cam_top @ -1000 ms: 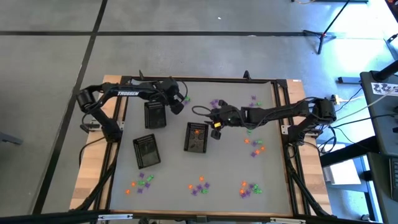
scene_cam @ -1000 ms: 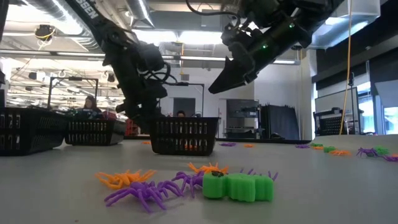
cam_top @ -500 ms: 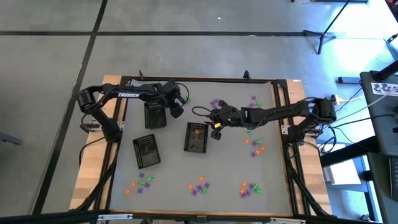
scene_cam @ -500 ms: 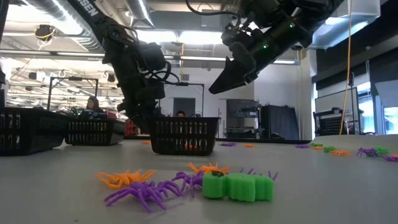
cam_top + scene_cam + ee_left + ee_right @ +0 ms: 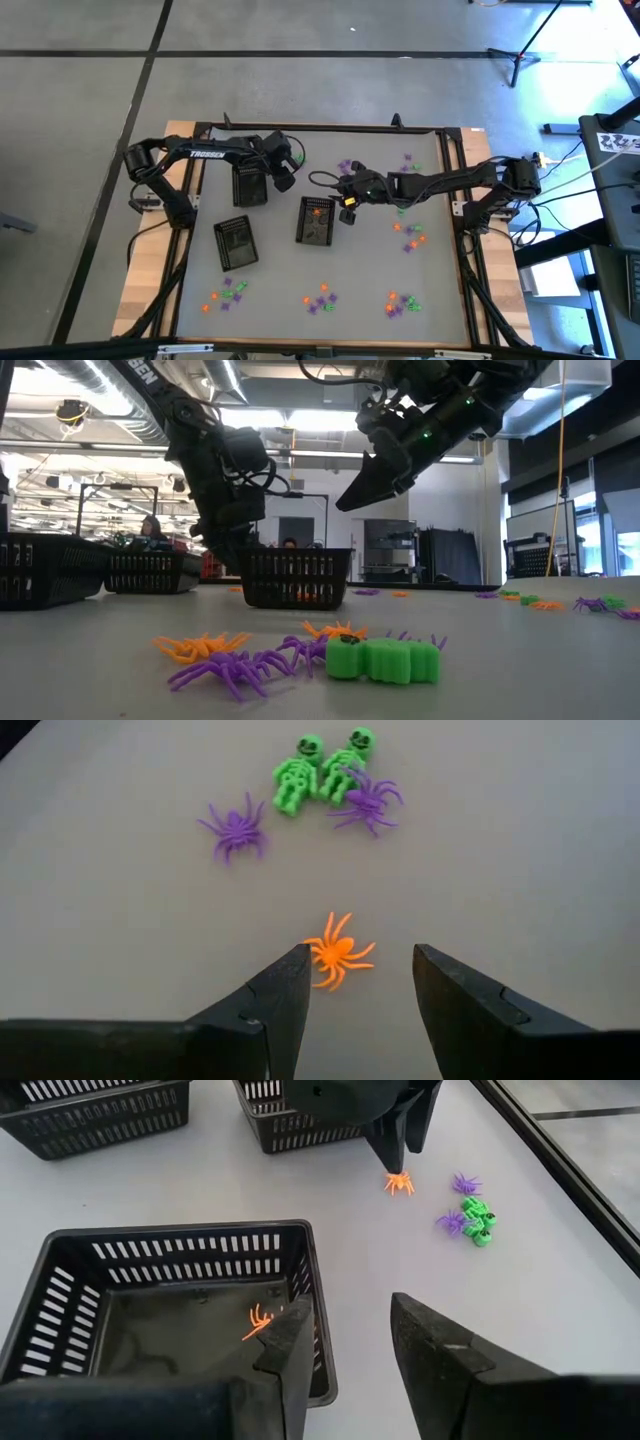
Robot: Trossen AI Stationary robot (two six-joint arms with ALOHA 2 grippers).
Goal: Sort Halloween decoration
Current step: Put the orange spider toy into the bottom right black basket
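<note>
On the grey worktop (image 5: 280, 270), an orange spider (image 5: 338, 952) lies between the spread fingers of the left hand (image 5: 358, 982), seemingly untouched. It should descend squarely before pinching. The right hand (image 5: 345, 1342) hovers parted and empty over a black tray (image 5: 60, 1290) holding another orange trinket (image 5: 260, 1321).

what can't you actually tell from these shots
- High view: the trinkets along the near table edge are too small to tell spiders from skeletons.
- Low view: the middle basket shows only its slatted wall, hiding most of its contents.
- Right wrist view: the right hand covers the basket's near corner.
- Left wrist view: the left hand nearly reaches the orange spider; contact is unclear.
</note>
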